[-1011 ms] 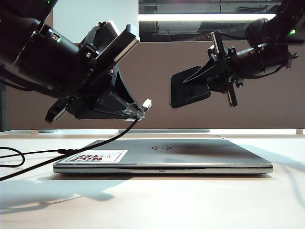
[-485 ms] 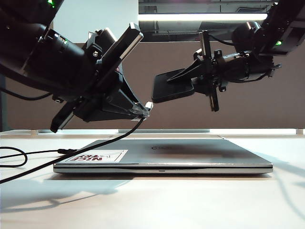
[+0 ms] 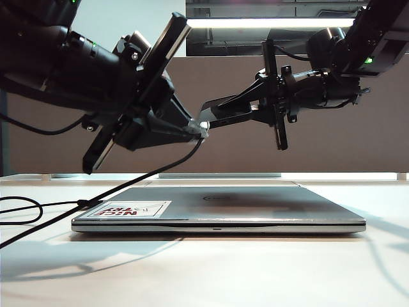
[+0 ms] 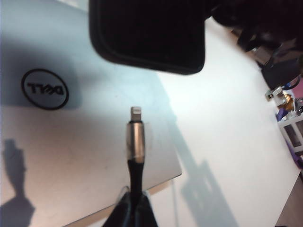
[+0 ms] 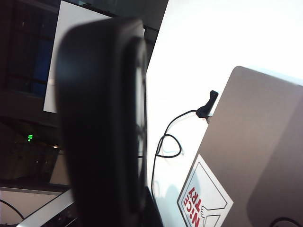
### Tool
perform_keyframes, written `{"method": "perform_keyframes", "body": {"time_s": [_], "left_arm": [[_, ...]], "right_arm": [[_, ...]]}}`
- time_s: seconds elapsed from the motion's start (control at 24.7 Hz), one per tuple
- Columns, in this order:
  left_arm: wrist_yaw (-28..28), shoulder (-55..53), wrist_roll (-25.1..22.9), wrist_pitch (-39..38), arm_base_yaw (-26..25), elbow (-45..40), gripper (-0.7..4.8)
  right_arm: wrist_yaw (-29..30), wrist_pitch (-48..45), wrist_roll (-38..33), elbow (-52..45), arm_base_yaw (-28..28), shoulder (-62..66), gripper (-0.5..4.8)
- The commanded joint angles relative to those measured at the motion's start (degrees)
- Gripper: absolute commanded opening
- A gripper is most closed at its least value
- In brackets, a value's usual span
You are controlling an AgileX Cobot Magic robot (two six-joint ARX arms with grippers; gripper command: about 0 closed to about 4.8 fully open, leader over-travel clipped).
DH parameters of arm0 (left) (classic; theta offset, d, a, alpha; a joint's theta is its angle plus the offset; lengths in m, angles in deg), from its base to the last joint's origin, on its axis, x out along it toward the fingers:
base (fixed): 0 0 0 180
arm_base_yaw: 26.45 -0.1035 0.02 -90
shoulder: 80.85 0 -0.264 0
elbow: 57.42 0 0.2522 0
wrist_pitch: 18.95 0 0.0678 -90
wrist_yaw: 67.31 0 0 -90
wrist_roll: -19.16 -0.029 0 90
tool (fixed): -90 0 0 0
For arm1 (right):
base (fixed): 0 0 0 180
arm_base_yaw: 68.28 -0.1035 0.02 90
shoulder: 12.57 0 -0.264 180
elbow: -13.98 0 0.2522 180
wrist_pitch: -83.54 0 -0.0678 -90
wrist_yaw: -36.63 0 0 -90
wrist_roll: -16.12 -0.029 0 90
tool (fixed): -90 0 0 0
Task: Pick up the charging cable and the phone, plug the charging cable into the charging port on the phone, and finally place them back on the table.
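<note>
both picked up: left gripper fingers clamp the charging cable, right gripper fingers clamp the phone, above the laptop. plug near the port, not in; return to desk remains.

Dell logo on laptop lid, "NICE TRY" sticker

phone blurred, charging port hidden
</note>
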Motion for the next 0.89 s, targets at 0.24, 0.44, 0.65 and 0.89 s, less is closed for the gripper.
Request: {"method": "perform_keyframes", "body": {"time_s": [0.24, 0.44, 0.65, 0.89], "left_arm": [[-0.31, -1.73, 0.26, 3.74, 1.46, 0.31, -0.08], [-0.31, -3.04, 1.38, 5.25, 1.46, 0.33, -0.08], [-0.31, -3.15, 1.38, 6.05, 1.46, 0.33, -0.08], [-0.31, -3.17, 3.78, 7.69, 1.44, 0.33, -0.08]], "right_arm": [[1.62, -2.93, -1.20, 0.17, -1.40, 0.63, -0.05], [3.85, -2.91, -1.20, 0.17, -2.03, 0.66, -0.05], [4.17, -2.62, -1.20, 0.17, -2.05, 0.66, -0.05], [5.53, -2.60, -1.20, 0.17, -2.03, 0.66, -0.05]]}}
